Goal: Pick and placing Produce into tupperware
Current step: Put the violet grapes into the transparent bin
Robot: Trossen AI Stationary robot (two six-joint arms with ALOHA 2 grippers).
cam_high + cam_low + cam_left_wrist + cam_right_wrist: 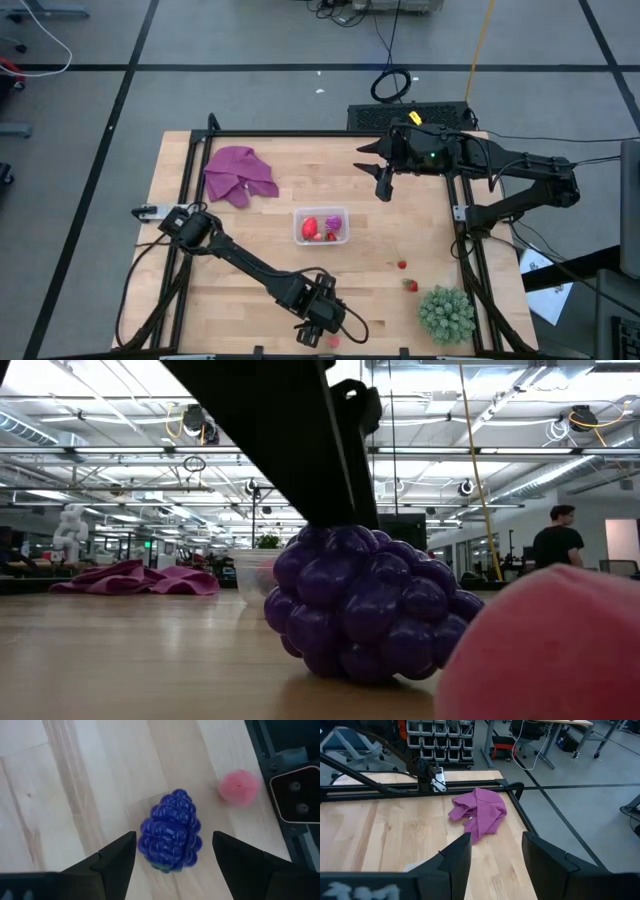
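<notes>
My left gripper point(174, 839) is open near the table's near edge point(318, 325), pointing down. Its fingers stand on either side of a dark blue-purple berry point(172, 830) without touching it. The berry rests on the wood point(365, 605). A pale pink fruit point(238, 786) lies beside it toward the near edge point(333, 341). The clear tupperware point(320, 226) sits mid-table and holds a red fruit point(309, 228) and a magenta fruit point(333, 222). Two small red fruits point(402, 264) point(410, 285) lie to its right. My right gripper point(495, 850) is open and hovers over the far side point(385, 185).
A purple cloth point(240, 175) lies crumpled at the far left of the table. A green spiky plant point(446, 313) stands at the near right corner. A black frame rail point(300, 134) runs round the table. A person point(556, 545) stands in the room behind.
</notes>
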